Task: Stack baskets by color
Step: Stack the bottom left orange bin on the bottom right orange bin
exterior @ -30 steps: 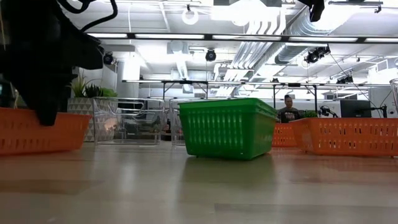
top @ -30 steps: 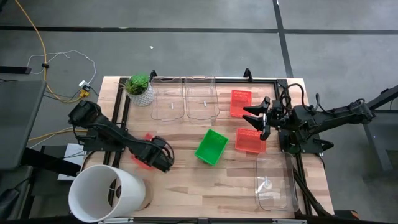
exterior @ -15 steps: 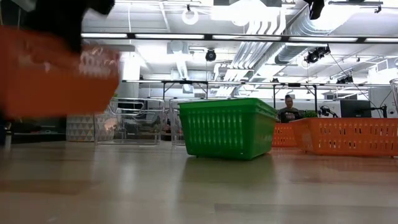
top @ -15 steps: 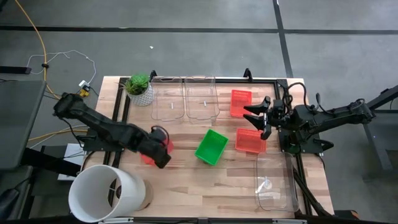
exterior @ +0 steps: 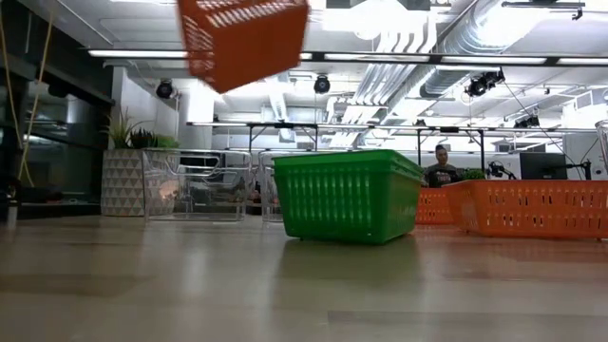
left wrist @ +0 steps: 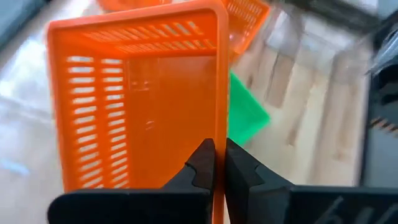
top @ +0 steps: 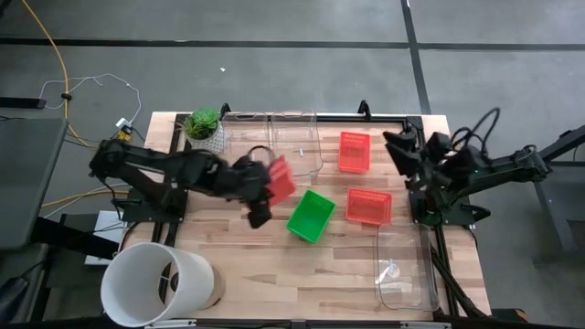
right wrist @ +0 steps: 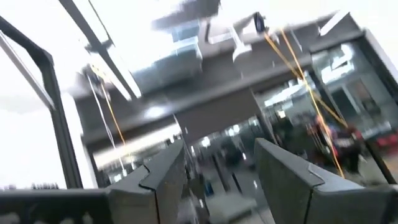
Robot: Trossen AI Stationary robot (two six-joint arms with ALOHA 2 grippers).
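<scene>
The white cylindrical bucket (top: 155, 283) stands upright at the 8 o'clock corner of the wooden table (top: 274, 274), its open mouth facing the camera above. A potted green plant (top: 204, 130) stands at the 11 o'clock corner.

The left arm reaches from the 9 o'clock edge toward the table centre. The left gripper (top: 260, 187) is closed on the rim wall of a red basket (top: 280, 177), pinching one side wall between its two fingers (left wrist: 202, 165). In the left wrist view the held basket (left wrist: 143, 99) fills most of the frame, with its slotted mesh wall showing. In the low view this basket (exterior: 242, 38) hangs tilted, well above the table surface.

Two clear plastic containers (top: 272, 143) sit side by side at 12 o'clock. The green basket (top: 310, 216) rests on the table at the centre, turned at an angle, just beside the held red basket toward 4 o'clock. In the low view the green basket (exterior: 347, 195) stands flat on the table.

A second red basket (top: 355, 151) lies at 1 o'clock. A third red basket (top: 368, 206) lies at 3 o'clock, near the green one. Another clear container (top: 402, 265) sits at 5 o'clock.

The right gripper (top: 399, 151) waits above the 2 o'clock edge, raised, its fingers (right wrist: 165, 171) spread apart and holding nothing.

No legible brand, label or writing appears on any item.
</scene>
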